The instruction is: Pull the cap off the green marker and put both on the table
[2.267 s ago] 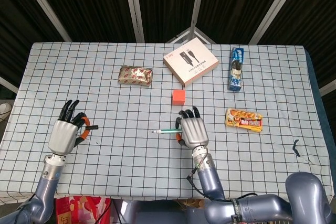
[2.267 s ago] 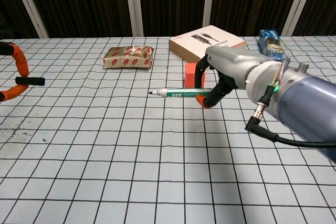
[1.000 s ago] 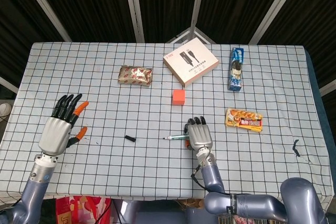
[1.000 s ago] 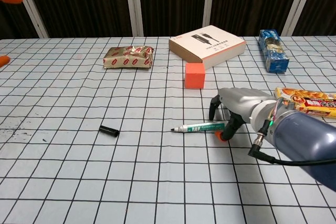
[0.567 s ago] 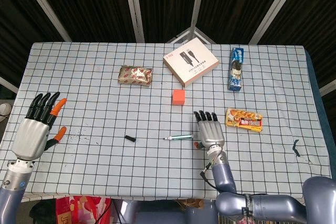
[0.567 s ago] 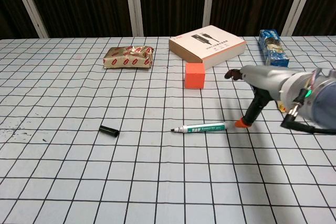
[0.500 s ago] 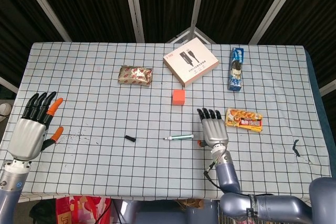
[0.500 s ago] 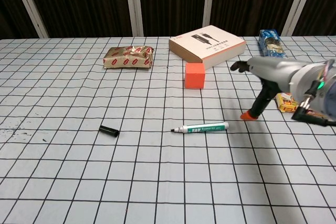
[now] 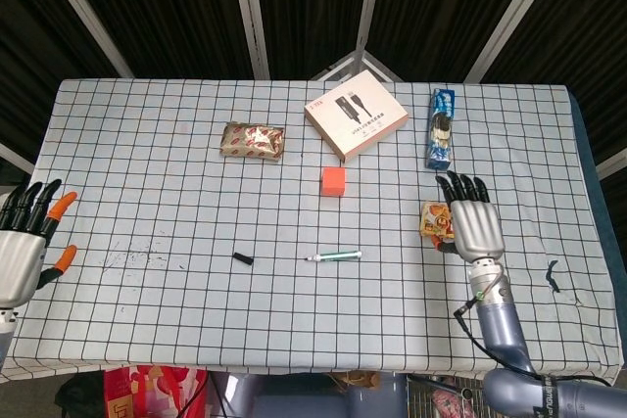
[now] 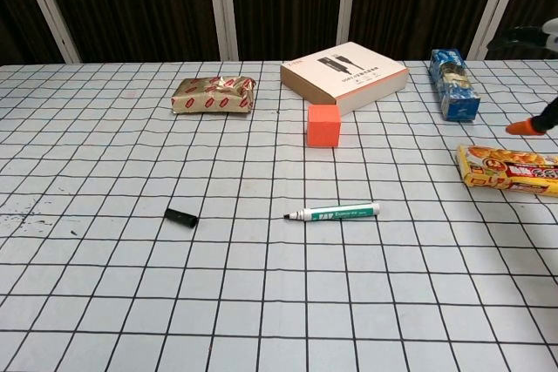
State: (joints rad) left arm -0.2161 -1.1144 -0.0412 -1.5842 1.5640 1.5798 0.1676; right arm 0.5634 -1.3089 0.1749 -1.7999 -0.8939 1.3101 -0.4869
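Note:
The green marker (image 9: 333, 256) (image 10: 334, 213) lies uncapped on the checked tablecloth near the table's middle, tip pointing left. Its small black cap (image 9: 242, 258) (image 10: 181, 217) lies apart to the left of it. My right hand (image 9: 474, 223) is raised over the right part of the table, fingers spread, holding nothing; the chest view catches only its edge (image 10: 534, 124). My left hand (image 9: 24, 244) sits at the far left edge, fingers apart and empty, out of the chest view.
An orange cube (image 9: 333, 180) stands behind the marker. A tan box (image 9: 356, 115), a foil-wrapped packet (image 9: 253, 140) and a blue packet (image 9: 441, 128) lie toward the back. A yellow snack pack (image 10: 510, 169) lies at the right, partly under my right hand.
My right hand let go of the marker on the table and drew off to the right. My left hand set the cap down on the table and moved away to the far left.

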